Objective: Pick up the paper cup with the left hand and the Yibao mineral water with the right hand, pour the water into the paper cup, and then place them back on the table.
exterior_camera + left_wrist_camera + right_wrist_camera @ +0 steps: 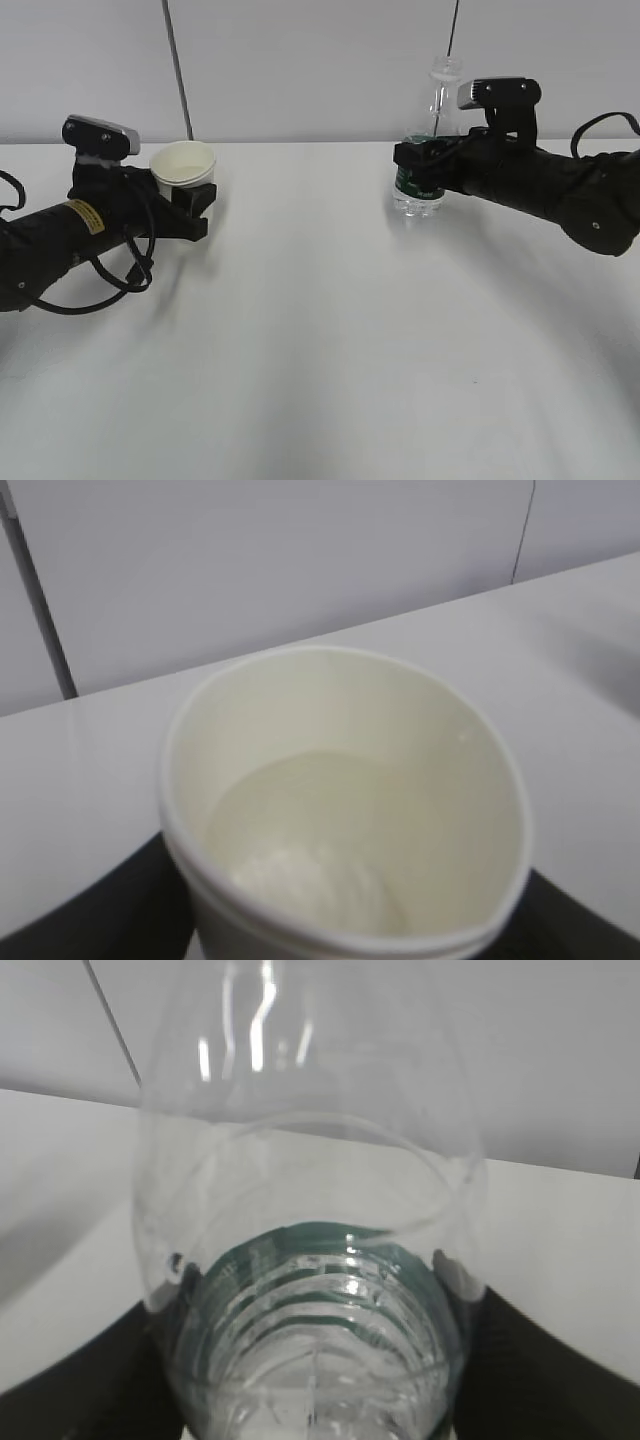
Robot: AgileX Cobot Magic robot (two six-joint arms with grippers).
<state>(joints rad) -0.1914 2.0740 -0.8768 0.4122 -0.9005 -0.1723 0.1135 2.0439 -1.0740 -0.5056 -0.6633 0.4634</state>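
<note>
The paper cup (184, 164) was gripped by the left tool (190, 198) and the Yibao mineral water (424, 150) by the right tool (418, 165), far apart near the table (320, 350). Water already lay in the cup; setting down was judged to remain.

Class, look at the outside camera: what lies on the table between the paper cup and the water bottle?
Nothing. In the exterior view the stretch of white table between the paper cup and the water bottle is bare.
</note>
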